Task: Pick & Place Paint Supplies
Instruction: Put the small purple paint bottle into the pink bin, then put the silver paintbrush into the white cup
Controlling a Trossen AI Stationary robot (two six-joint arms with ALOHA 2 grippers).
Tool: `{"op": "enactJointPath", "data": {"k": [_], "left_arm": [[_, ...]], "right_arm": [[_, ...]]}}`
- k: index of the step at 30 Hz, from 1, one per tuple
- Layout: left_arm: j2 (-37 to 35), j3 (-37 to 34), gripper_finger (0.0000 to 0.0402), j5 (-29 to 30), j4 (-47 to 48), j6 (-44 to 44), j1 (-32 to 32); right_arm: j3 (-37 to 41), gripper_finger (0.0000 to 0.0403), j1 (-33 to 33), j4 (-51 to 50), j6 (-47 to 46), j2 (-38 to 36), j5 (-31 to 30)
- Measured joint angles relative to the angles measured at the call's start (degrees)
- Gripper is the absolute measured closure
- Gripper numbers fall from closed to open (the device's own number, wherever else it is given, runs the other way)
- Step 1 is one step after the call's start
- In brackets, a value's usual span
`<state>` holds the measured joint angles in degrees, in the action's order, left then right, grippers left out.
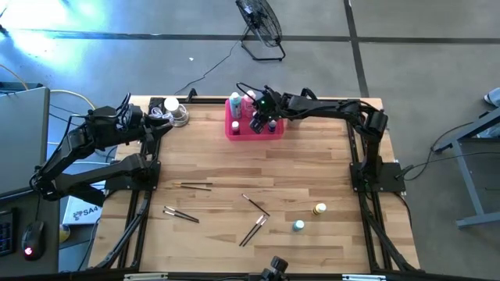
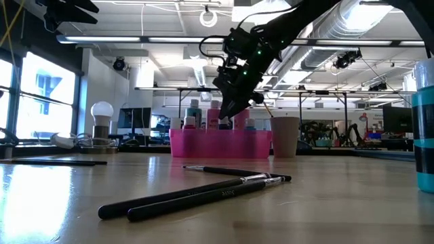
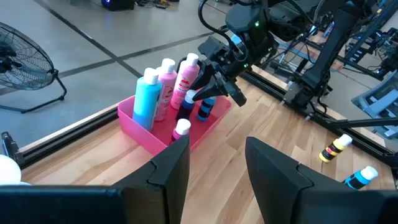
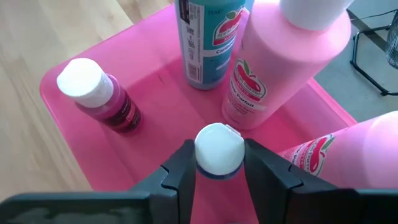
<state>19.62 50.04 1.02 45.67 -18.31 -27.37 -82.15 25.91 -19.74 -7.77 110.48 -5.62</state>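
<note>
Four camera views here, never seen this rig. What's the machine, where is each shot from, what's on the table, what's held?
It is a robot with two dark arms at a wooden table. One camera looks straight down, one sits at table height, and one rides on each wrist.

The right end effector is over the pink tray at the far edge, shut on a small white-capped bottle. In the tray stand three taller bottles, one teal and two pink, plus a small dark red one.

The left end effector waits open at the far left, holding nothing.

Loose on the table: several thin paintbrushes, a tiny yellow bottle and a tiny teal one.
</note>
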Motion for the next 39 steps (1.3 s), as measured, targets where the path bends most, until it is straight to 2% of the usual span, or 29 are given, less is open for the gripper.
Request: {"op": "enactJointPath", "data": {"k": [19,30,39], "left_arm": [[0.0,0.0,0.0249,0.0,0.0,0.0,0.02],[0.0,0.0,0.0249,0.0,0.89,-0.02,0.0],[0.0,0.0,0.0249,-0.47,1.68,-0.33,0.02]], "right_arm": [[0.0,0.0265,-0.02,-0.16,0.62,-0.02,-0.46],[0.0,0.0228,-0.02,-0.19,2.05,-0.18,-0.63],[0.0,0.0225,-0.06,-3.04,4.32,-5.41,0.36]]}}
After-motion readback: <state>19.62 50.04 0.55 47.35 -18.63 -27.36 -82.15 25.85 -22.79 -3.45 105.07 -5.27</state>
